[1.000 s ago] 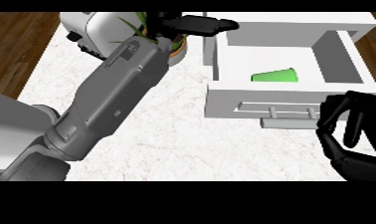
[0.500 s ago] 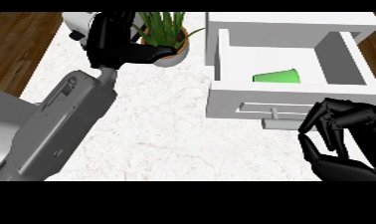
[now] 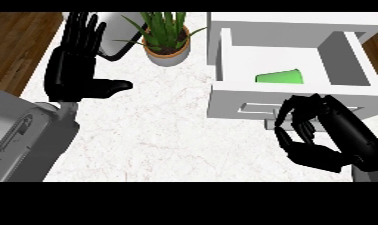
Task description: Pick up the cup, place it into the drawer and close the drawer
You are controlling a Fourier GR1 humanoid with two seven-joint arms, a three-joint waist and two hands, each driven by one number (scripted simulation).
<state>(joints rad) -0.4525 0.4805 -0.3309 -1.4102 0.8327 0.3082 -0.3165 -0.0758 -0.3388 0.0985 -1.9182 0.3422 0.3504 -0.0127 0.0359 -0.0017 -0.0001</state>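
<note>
Head view: right hand [image 3: 325,136] hides part of the drawer [image 3: 240,98] front.

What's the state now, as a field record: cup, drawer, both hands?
cup: green plastic cup, lying on its side inside the drawer
drawer: white drawer, open
right: black right hand, fingers curled, holding nothing, just in front of the drawer's front
left: black left hand, open, fingers straight, at the view's left
other: potted green plant on white marble counter
</note>
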